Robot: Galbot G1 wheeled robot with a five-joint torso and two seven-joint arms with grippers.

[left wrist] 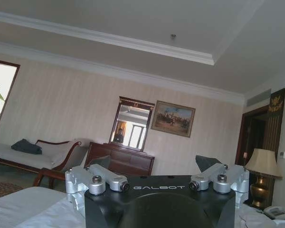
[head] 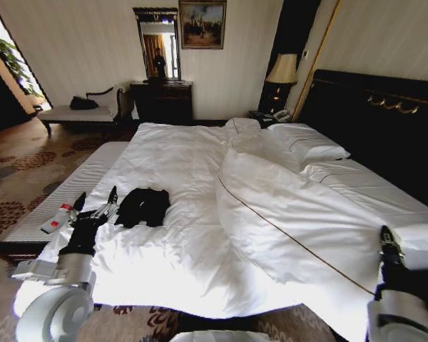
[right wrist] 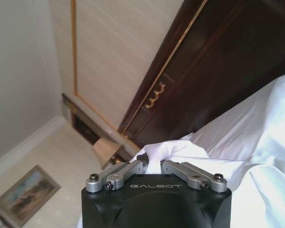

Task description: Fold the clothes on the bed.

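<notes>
1. Left hand (head: 96, 206) low over the near left part of the bed (head: 200, 171), fingers spread wide apart, gripping nothing. In its wrist view the two finger assemblies (left wrist: 97, 179) stand well apart with open room between them.
2. Black T-shirt (head: 144, 206) lies bunched in a small dark heap on the white duvet, just beside the left hand on its inner side, toward the bed's middle. Cannot tell whether the fingertips touch the cloth; lettering not readable.
3. Right hand (head: 389, 239) at the near right part of the bed, against the heaped white duvet (head: 285, 214). Its wrist view shows the fingers (right wrist: 128, 171) drawn in close, clenched on a bunched fold of white bedding (right wrist: 168, 152).
4. T-shirt lies well apart from the right hand, across the duvet mound.
5. Pillows (head: 307, 142) beyond the right hand, against the dark headboard (head: 371, 121).
6. A white and red object (head: 55, 217) rests on the striped bench beside the bed, outward of the left hand.
</notes>
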